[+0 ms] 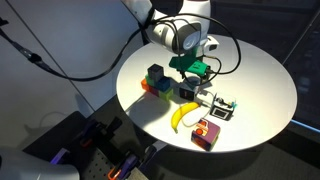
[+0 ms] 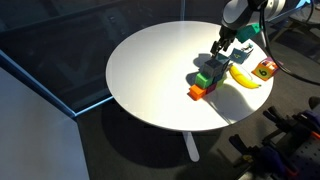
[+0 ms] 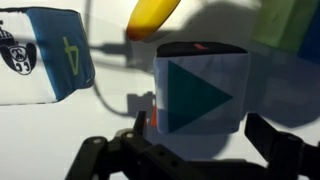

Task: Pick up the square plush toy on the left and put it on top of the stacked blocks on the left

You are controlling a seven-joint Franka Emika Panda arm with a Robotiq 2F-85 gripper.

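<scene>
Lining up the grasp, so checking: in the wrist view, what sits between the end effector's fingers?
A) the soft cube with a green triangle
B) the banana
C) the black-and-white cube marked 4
A: the soft cube with the green triangle sits mid-frame, a finger of the end effector on each side.

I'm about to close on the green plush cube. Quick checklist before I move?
1. The claw open: ok, fingers apart on either side of the square plush toy.
2. Toy centred between the fingers: ok in the wrist view.
3. Low enough on the toy: not yet.
4. The thin grey cord clear of the fingers: cannot tell, it runs close beside the toy.
5. Top of the stacked blocks free: ok, nothing lies on them.
6. The banana out of the way: ok, apart from the toy.
</scene>
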